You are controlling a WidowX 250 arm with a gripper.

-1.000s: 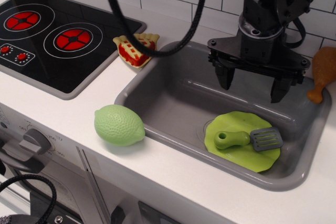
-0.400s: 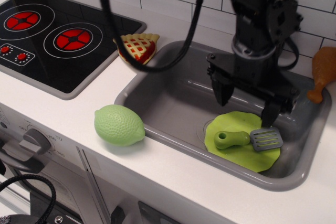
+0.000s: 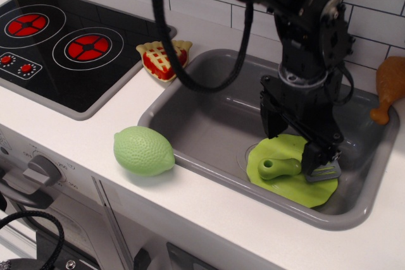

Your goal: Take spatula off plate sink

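1. We see the black claw [image 3: 296, 143] low down in the grey sink [image 3: 209, 118], with its two fingers spread wide apart and holding nothing.
2. One finger [image 3: 272, 118] hangs over the back edge of the green plate [image 3: 288, 184]. The other finger [image 3: 316, 156] is down by the grey blade end of the spatula [image 3: 292, 167].
3. The spatula lies flat on the plate, below the two fingers. We cannot tell if a finger touches it.
4. The plate sits on the sink floor, at the right side of the sink.
5. Left of the sink, on the white counter [image 3: 114, 118], we see a pale green lemon [image 3: 143, 150] and a toy pie slice [image 3: 163, 59].
6. A brown drumstick [image 3: 389, 88] rests at the right back corner of the sink.
7. Far left of the sink is the black stovetop [image 3: 63, 49].
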